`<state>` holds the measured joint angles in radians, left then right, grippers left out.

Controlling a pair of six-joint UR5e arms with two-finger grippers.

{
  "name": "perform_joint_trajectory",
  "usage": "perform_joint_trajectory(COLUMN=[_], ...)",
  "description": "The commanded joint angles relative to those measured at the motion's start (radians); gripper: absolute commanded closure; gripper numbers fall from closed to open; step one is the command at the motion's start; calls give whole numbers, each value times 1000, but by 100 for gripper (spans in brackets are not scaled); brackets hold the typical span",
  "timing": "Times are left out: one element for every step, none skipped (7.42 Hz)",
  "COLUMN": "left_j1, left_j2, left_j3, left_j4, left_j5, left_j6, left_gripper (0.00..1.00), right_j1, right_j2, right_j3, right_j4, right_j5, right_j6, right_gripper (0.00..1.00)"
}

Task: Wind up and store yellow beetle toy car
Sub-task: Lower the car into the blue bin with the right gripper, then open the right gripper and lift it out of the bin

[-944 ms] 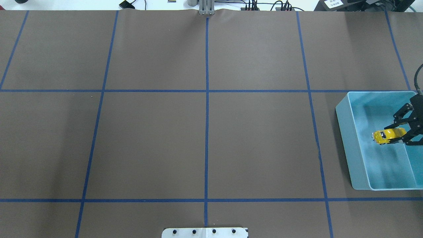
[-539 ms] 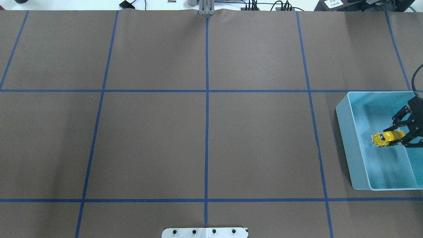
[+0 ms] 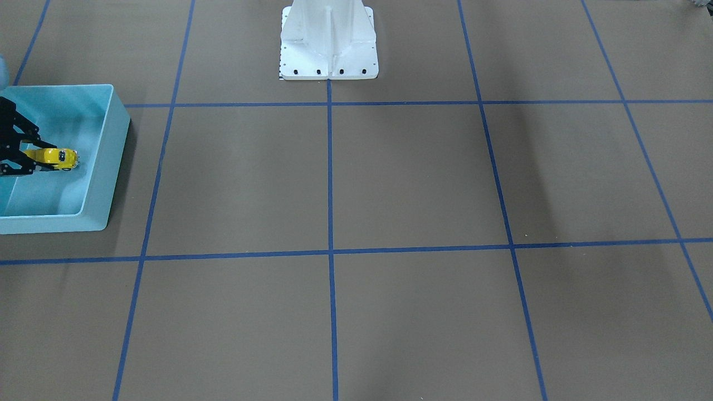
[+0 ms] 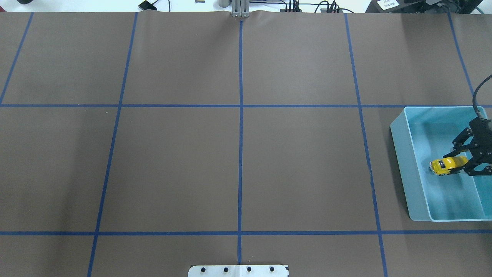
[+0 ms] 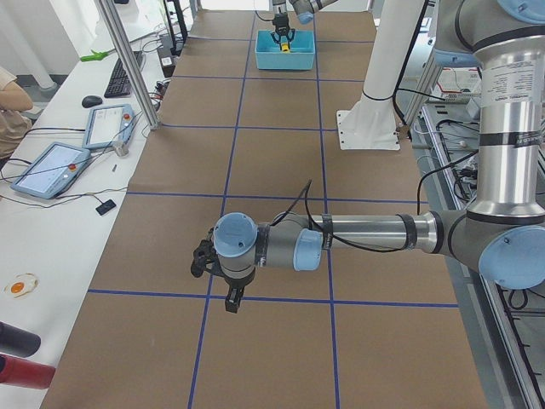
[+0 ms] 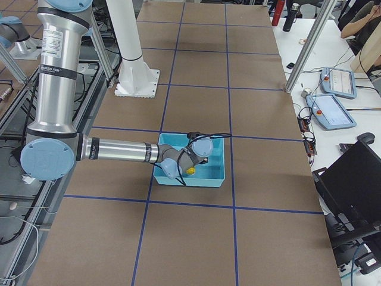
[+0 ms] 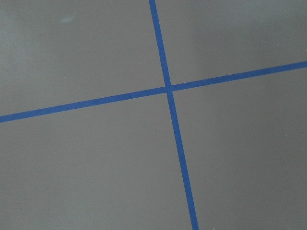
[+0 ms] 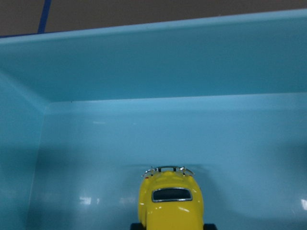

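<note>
The yellow beetle toy car [image 4: 442, 166] is inside the light blue bin [image 4: 403, 154] at the table's right edge. My right gripper [image 4: 455, 164] is shut on the car's rear half and holds it low in the bin, nose toward the bin's left wall. In the right wrist view the car [image 8: 170, 201] sits at the bottom centre, its bumper close to the bin floor [image 8: 144, 143]. The front-facing view shows the car [image 3: 58, 157] in the gripper [image 3: 39, 159]. My left gripper [image 5: 230, 294] shows only in the exterior left view, over bare table; it is open.
The brown table cover has a grid of blue tape lines [image 4: 240, 115]. The white robot base [image 3: 328, 42] stands at the table's near middle. The left wrist view shows only a tape crossing [image 7: 168, 88]. The bin holds nothing else that I can see.
My right gripper has moved lower and slightly left inside the bin, still holding the car. The left arm is not in the earlier frames.
</note>
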<state>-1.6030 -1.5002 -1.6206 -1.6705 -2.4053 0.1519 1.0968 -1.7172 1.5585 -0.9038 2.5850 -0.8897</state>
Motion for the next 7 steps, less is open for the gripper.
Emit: perform_joint_trajectory(left_j1=[0, 0, 0, 0, 0, 0, 0], left_j2=[0, 0, 0, 0, 0, 0, 0], left_j3=[-1, 1, -1, -1, -1, -1, -1], left_j4=[0, -2, 0, 0, -2, -2, 0], left_j5=[0, 0, 0, 0, 0, 0, 0], left_j6=[0, 0, 0, 0, 0, 0, 0], left_gripper=[0, 0, 0, 0, 0, 0, 0], right_j1=[-2, -2, 0, 1, 9, 18, 47], right_j2=[4, 5, 13, 14, 7, 1, 1], right_j3=[5, 20, 26, 46, 108, 170, 217], right_j4=[-1, -1, -1, -1, -1, -1, -3], right_j5=[-5, -3, -3, 1, 7, 6, -5], right_j6=[0, 2, 5, 50, 130, 223, 317], right_gripper=[1, 0, 0, 0, 0, 0, 0])
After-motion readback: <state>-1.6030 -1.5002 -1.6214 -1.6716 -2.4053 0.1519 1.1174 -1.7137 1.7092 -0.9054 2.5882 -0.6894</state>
